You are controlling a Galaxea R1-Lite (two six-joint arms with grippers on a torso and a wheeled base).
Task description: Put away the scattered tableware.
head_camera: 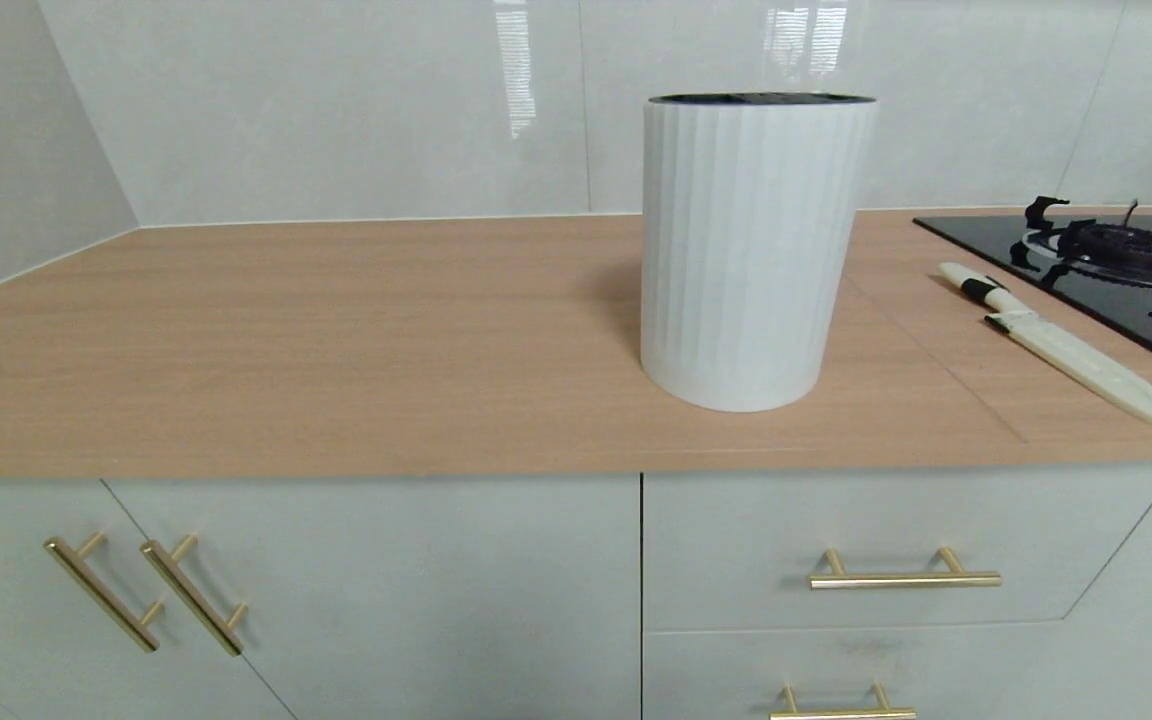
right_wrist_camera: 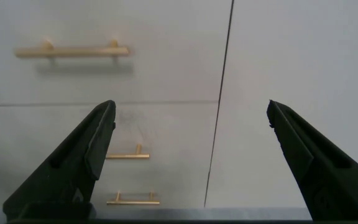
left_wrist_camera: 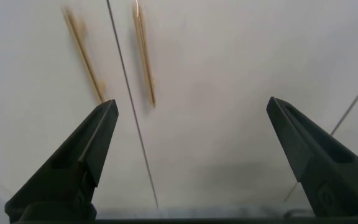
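Cream ceramic knife w/ black-banded handle (head_camera: 1048,342) lies flat on wood countertop (head_camera: 336,340), just beside black glass hob (head_camera: 1116,300), tip twd front edge, well right of upright white ribbed cylindrical holder w/ dark top (head_camera: 748,255).

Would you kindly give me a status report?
Left claw open, right claw open, facing cabinets. Knife flat on counter between holder and stove, untouched. Nothing blocks it.

I am facing a matt wood-grain counter (head_camera: 336,340) carrying a ribbed white holder (head_camera: 746,250). Glossy tiles (head_camera: 336,100) are shining far off; brassy metal handles (head_camera: 904,577) are gleaming near me.
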